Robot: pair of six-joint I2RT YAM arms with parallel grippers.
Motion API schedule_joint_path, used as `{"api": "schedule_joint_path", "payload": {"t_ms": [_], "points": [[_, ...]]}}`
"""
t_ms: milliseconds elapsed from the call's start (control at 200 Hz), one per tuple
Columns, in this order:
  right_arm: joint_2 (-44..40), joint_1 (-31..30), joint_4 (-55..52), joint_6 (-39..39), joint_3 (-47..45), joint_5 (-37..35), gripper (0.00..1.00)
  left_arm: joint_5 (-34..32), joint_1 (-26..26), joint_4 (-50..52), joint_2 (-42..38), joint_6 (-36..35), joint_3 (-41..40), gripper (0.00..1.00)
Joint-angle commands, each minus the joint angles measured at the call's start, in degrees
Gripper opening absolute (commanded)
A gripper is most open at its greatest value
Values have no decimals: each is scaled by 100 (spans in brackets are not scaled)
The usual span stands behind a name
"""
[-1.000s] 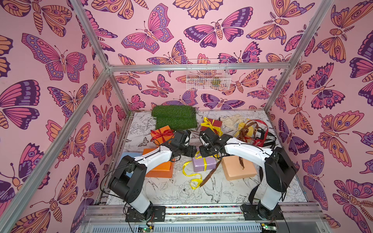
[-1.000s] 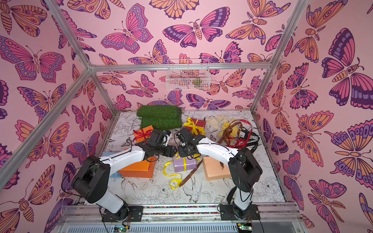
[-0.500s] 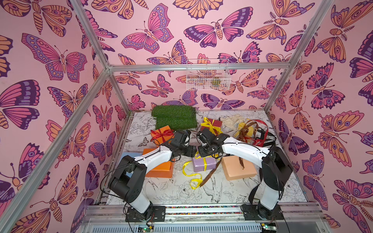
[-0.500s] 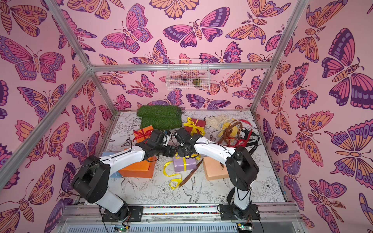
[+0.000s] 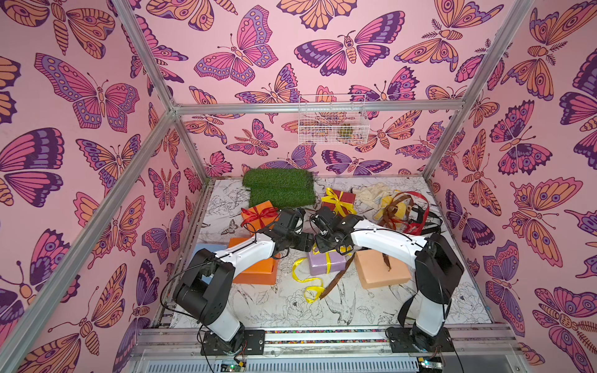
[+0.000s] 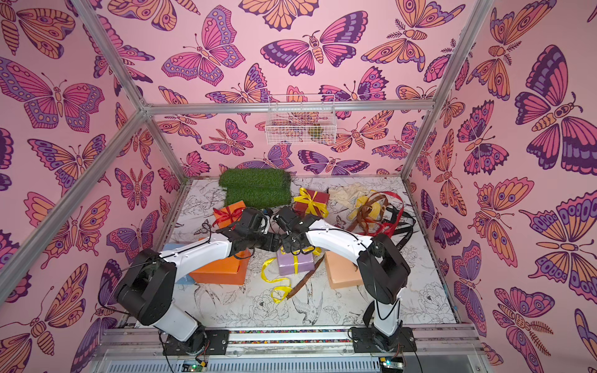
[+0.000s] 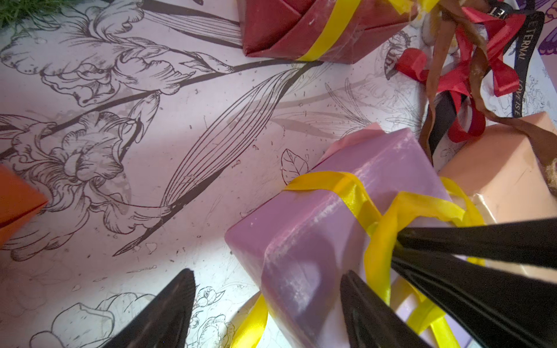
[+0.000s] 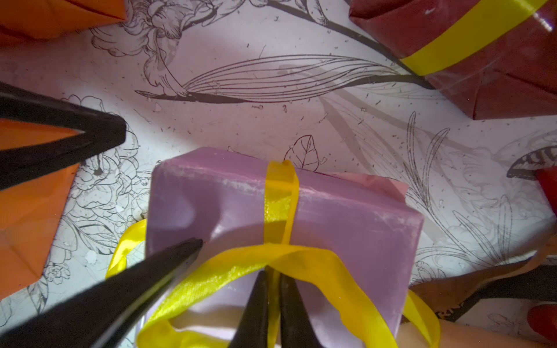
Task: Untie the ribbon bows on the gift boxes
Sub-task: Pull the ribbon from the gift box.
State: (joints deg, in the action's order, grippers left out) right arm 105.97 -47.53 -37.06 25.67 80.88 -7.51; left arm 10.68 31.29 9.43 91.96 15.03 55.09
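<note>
Yellow ribbon (image 8: 272, 208) may be lost from pinch, satin judged slick; lilac box (image 8: 346, 217) likely dragged or lifted with it if pulled while unbraced; knot may be tightened if wrong strand is taken. Ribbon pinched at crossing atop box by right gripper (image 8: 272, 275), jaws pressed together on strand. Left gripper (image 7: 266, 272) spread, box's left corner between fingers, not clamped. Box lies mid-table, between orange box (image 5: 258, 271) at left and peach box (image 5: 378, 274) at right.

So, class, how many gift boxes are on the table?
6. Small orange box beside the turf mat; large orange box in front; pale blue box left of it, partly covered; lilac box central; peach box beside it; dark red box at back. Others could be hidden.
</note>
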Motion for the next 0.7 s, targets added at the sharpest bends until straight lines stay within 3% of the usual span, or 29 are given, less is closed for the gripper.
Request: {"api": "schedule_joint_path", "payload": {"t_ms": [0,65,155,406,696], "points": [[107,-18,-65,71,-123,526,7,5,-53,59,20,-97,-121,78],[-33,85,245,124,-319,937,0,-4,-60,56,13,-105,-130,78],[-244,240,622,201,-608,1319,0,-4,-62,58,0,-96,-139,78],[-711,378,495,44,-669,1207,0,-11,-75,59,-11,-87,-135,78],[-1525,592,1059,-126,-958,1777,0,-26,-70,59,-56,-77,-148,78]]}}
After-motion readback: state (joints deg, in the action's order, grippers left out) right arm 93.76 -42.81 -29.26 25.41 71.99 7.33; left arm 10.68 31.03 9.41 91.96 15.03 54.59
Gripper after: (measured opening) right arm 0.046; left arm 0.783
